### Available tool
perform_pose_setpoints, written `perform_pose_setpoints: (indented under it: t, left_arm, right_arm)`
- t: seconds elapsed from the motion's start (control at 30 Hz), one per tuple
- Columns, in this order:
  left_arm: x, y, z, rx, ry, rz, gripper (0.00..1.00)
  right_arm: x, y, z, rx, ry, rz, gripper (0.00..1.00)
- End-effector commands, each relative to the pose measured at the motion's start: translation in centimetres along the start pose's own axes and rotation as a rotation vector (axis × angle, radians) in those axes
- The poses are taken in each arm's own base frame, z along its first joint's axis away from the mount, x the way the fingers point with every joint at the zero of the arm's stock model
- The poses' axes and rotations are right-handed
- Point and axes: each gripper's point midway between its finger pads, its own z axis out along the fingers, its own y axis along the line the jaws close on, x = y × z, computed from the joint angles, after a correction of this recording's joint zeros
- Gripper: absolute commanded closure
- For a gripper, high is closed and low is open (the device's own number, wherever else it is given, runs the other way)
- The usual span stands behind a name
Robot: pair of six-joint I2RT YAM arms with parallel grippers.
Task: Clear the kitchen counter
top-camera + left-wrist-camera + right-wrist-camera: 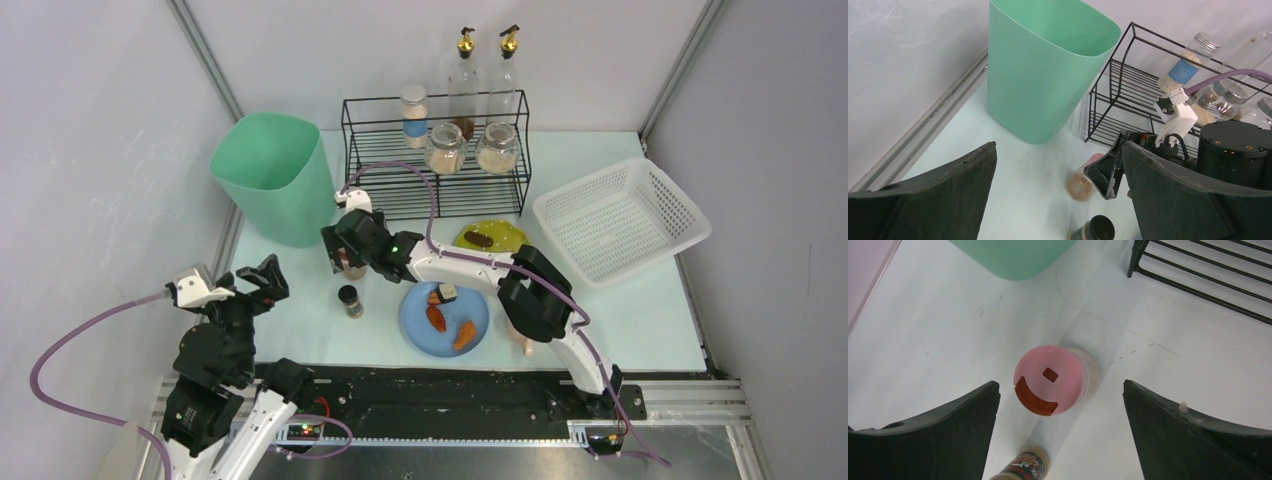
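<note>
**Lining up on a jar**

Top: the right end effector [343,258] hangs over a pink-lidded jar [352,270] standing on the surface [640,325].
Left wrist: the left end effector [1059,150] is wide, empty and held clear.
Right wrist: the jaws stand wide astride the lid [1050,380], poised to grasp.

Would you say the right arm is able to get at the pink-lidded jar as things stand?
Probably yes: the right gripper hangs open directly above the pink-lidded jar, with nothing between them.

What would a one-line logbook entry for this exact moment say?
right claw: open, over pink-lidded jar | left claw: open, empty, off to the left | jar: upright on kitchen counter, not gripped
</note>
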Motion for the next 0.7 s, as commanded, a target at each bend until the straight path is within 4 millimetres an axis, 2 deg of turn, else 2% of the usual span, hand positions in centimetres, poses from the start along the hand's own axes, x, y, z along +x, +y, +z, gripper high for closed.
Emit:
perform_pose_setpoints:
  t: [0.0, 0.3, 0.5, 0.67]
  left_arm:
    - [-0.3, -0.2, 0.2, 0.002, -0.016, -0.011, 0.02]
    - [-0.3, -0.3, 0.2, 0.003, -0.012, -0.009, 0.02]
    - [-0.2, -0.3, 0.2, 0.004, -0.009, -0.007, 0.02]
    - [-0.2, -0.3, 0.2, 0.004, -0.01, -0.007, 0.02]
  right_arm:
    - [-2.4, 1.2, 0.6, -0.004, -0.085, 0.055, 0.04]
    - [-2.1, 2.0, 1.5, 0.004, -0.091, -0.022, 0.09]
    - [-1.6, 1.8, 1.9, 0.019, -0.084, -0.049, 0.16]
    - [-1.4, 1.8, 2.1, 0.02, -0.087, -0.071, 0.25]
